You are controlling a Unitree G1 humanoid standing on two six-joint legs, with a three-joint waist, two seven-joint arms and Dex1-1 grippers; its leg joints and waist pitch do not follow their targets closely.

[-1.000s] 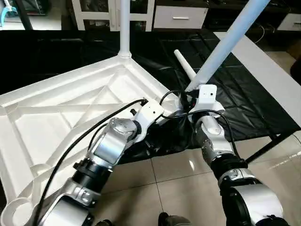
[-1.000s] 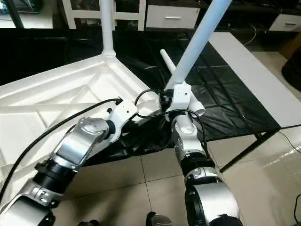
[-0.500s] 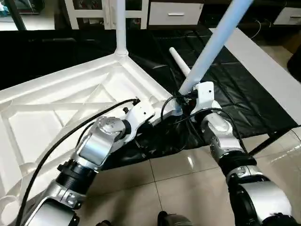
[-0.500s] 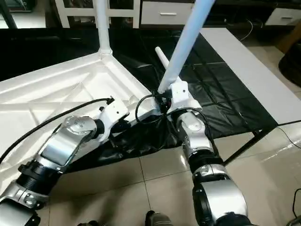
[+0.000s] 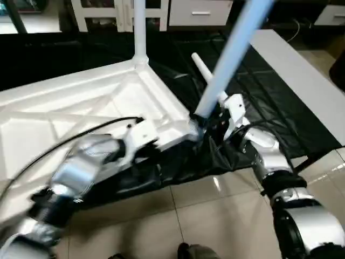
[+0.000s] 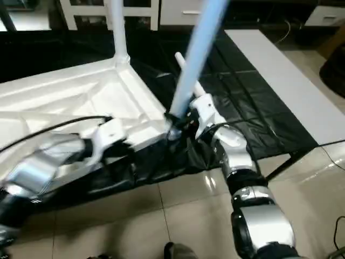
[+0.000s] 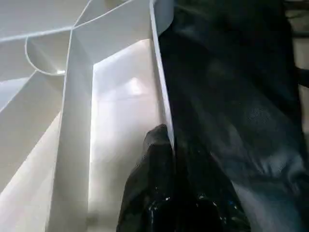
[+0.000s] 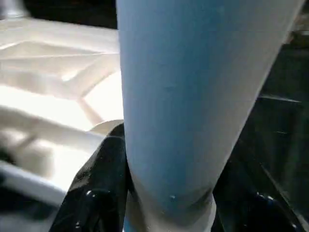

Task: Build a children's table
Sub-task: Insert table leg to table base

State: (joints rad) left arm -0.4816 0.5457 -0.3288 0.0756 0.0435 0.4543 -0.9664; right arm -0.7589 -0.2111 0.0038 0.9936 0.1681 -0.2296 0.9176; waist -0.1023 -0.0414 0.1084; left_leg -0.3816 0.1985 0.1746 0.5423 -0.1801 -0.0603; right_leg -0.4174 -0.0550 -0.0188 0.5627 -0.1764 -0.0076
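The children's table top (image 5: 81,113) lies upside down on a black sheet, its ribs facing up. One white leg (image 5: 139,27) stands upright in its far corner socket. A second leg (image 5: 200,67) lies on the sheet to the right of the top. My right gripper (image 8: 169,193) is shut on the thick end of a third leg (image 5: 229,59), which leans up to the right with its foot at the top's near right corner. My left gripper (image 7: 171,150) is shut on the top's thin rim wall, just left of that corner.
The black sheet (image 5: 259,108) covers a table under the top and bunches up at its near edge. A long white board on a black frame (image 5: 302,70) runs along the right. A white cabinet (image 5: 108,8) stands behind. Tiled floor (image 5: 215,216) lies in front.
The held leg's foot has swung left onto the top's near right corner and the leg stands steeper. My left arm has shifted slightly to the left, still on the rim.
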